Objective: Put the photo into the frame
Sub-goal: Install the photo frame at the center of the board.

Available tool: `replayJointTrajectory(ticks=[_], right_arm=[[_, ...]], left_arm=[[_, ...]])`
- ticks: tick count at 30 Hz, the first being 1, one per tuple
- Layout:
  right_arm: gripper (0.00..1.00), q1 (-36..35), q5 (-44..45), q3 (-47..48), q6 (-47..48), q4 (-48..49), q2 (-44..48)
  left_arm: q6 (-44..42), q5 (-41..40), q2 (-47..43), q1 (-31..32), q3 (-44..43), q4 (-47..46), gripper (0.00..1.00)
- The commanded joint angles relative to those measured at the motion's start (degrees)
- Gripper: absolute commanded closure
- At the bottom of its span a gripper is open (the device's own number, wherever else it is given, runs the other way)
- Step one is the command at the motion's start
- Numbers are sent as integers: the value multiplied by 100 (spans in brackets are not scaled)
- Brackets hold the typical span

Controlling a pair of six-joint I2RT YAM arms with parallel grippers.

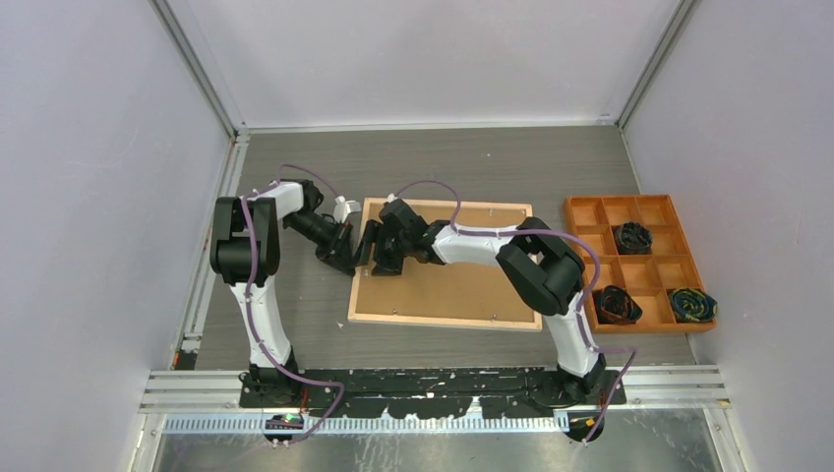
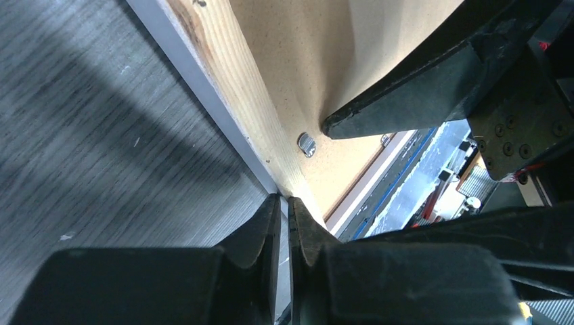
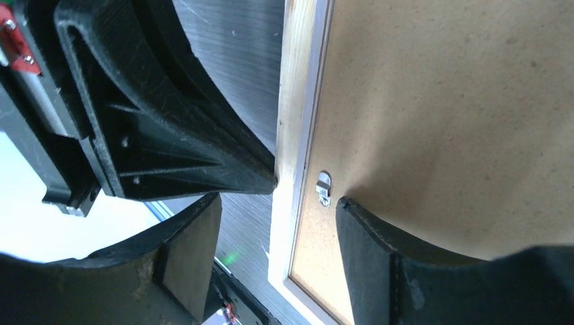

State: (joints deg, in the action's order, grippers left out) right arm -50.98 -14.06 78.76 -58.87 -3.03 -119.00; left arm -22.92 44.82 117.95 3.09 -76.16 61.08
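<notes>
Frame point(image 1: 447, 321) lies back-up (wood side showing) on table point(image 1: 295, 305), backing board point(image 1: 472, 280) seated. Left gripper point(image 2: 285, 203) jaws together at its left rail. Right gripper point(image 3: 277, 203) jaws apart, straddling that rail.

Large thin frame point(image 1: 443, 320), flat on the table point(image 1: 295, 295), back up: pale wood rim, white outer edge. Filled with a plain brown board point(image 1: 462, 285), a small metal tab point(image 3: 323, 184) turned over it. Left short side against the closed tips of the left gripper point(image 2: 285, 220). Same side straddled by the spread right gripper point(image 3: 277, 227), one finger over the board, one beyond the rim.
</notes>
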Motion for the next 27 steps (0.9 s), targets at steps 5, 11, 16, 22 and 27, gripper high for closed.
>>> replayJointTrajectory(ticks=[5,11,16,22,27], right_arm=[[52,0,5,204,-82,440,-167],[52,-7,-44,163,-166,522,-201],[52,-6,-162,152,-275,678,-236],[52,-3,-310,217,-279,717,-305],[51,-4,-356,233,-273,691,-325]], left_arm=[[-121,-289,91,-2,-33,-351,91],[-135,-338,79,-2,-34,-360,91],[-125,-333,70,4,-40,-364,92],[-125,-350,70,5,-56,-360,92],[-140,-360,80,3,-57,-360,92]])
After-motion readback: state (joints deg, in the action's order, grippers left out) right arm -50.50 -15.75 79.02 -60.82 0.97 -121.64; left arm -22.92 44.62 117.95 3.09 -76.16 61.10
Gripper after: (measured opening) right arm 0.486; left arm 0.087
